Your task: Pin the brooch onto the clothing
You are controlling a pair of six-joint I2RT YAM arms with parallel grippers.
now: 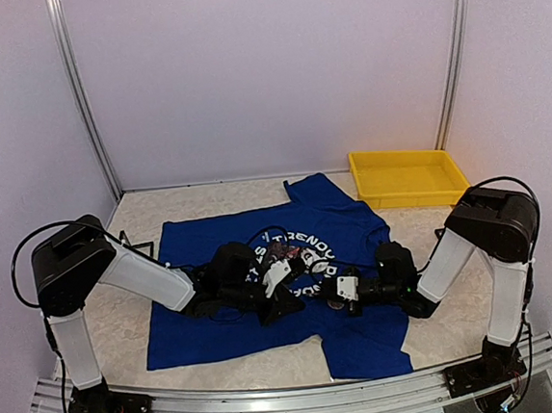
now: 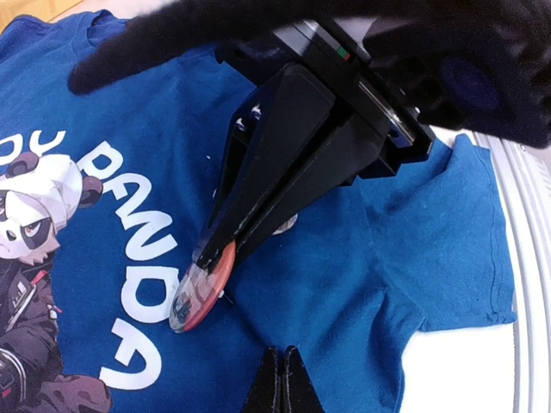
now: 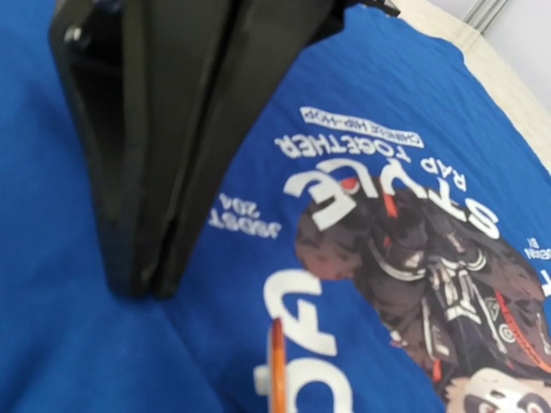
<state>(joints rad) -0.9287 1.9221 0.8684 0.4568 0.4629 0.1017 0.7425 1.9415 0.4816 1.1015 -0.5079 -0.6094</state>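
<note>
The clothing [image 1: 195,325], a royal-blue T-shirt with a white print and a panda picture, lies flat on the table. In the left wrist view my right gripper [image 2: 211,256] comes in from above, shut on the brooch [image 2: 200,288], a round disc with an orange rim. The disc is tilted, with its lower edge at the shirt beside the white letters. My left gripper [image 2: 281,354] is shut on a small fold of the clothing [image 2: 370,275] just right of the brooch, and creases run into its tips. From the right wrist, the brooch [image 3: 276,370] shows edge-on near the left gripper [image 3: 142,288].
A yellow tray [image 1: 409,177] stands at the back right, off the shirt. Both arms meet over the chest print [image 1: 294,248]. Pale walls and metal rails close in the table [image 1: 122,321]. A small dark object [image 1: 140,247] lies by the shirt's hem.
</note>
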